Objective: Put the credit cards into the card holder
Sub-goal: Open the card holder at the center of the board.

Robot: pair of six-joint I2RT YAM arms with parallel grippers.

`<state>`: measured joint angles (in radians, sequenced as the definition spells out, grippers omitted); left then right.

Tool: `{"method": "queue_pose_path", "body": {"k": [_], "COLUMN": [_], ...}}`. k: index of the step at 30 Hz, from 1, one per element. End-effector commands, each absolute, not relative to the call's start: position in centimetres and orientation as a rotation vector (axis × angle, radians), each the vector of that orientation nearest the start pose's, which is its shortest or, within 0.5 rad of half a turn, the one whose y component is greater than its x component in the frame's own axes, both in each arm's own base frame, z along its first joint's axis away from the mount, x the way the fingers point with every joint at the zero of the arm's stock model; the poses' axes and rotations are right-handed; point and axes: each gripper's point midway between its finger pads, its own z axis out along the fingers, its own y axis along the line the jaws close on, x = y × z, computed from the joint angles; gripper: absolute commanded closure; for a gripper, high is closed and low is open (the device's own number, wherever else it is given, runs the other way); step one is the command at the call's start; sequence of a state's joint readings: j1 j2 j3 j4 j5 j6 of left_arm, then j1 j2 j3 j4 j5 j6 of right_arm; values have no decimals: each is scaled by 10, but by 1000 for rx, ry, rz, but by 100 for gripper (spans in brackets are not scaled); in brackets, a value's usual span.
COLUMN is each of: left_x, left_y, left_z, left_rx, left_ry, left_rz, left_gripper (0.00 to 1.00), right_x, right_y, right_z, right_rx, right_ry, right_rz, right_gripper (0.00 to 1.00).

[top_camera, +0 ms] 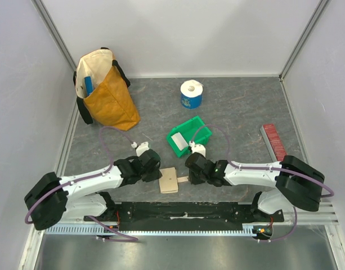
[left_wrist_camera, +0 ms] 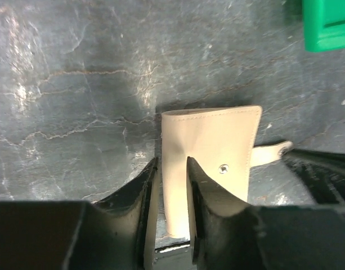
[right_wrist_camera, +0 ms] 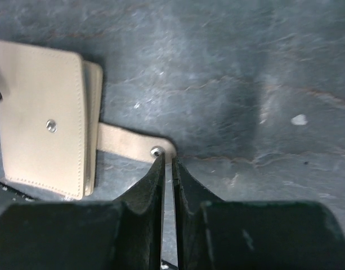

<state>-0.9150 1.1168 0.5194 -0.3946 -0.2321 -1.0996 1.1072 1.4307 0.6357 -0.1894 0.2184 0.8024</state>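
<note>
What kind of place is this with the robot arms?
Probably a robot test booth, not a home: plain white walls box in a grey table, and two robot arms are bolted to a rail at its near edge.

The tabletop (top_camera: 240, 107) was a dark grey slab, marbled like stone, with pale cracked veins. Soft patches of glare lay on it in the left wrist view. Plain pale walls closed it in on three sides: a back wall (top_camera: 178, 34), a left wall (top_camera: 20, 101) and a right wall (top_camera: 324, 101). Slim metal posts (top_camera: 55, 34) ran along the two far corners. Along the near edge sat a black bar (top_camera: 183, 211), then a slotted pale strip (top_camera: 178, 229), and beyond it a brushed metal sheet (top_camera: 178, 253).
</note>
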Motion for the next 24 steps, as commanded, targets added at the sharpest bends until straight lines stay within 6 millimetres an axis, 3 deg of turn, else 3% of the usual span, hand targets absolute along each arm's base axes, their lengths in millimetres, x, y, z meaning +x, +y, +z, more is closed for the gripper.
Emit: {"method": "queue_pose_path", "body": {"k": [1,4,9,17,20,24], "left_x": [156,156,162,174,176,174], "left_y": [-216,-222,-225,-231,-232,-231], "left_z": [25,21,24,57,69,75], "left_rx": [-283,-302,-300,-249,-235,-216], "left_ry": [2609,2607,2569,2512,2506,2515], "left_rz": [-512,-547,-569,-581,-577,-566], "left_gripper": [73,79,78,67,66,66], "right_x": [158,160,161,159,155,159], "right_y": [254,255,265,300,313,318], "right_z": [12,20,37,101,108,103], "right_rx": [-293,-312,-353,-383,-348,-292], "right_ry": [2590,2569,2553,2431,2430,2420], "right_rz": [413,449,534,817,921,944], "right_gripper": [84,84,82,75,76,73]}}
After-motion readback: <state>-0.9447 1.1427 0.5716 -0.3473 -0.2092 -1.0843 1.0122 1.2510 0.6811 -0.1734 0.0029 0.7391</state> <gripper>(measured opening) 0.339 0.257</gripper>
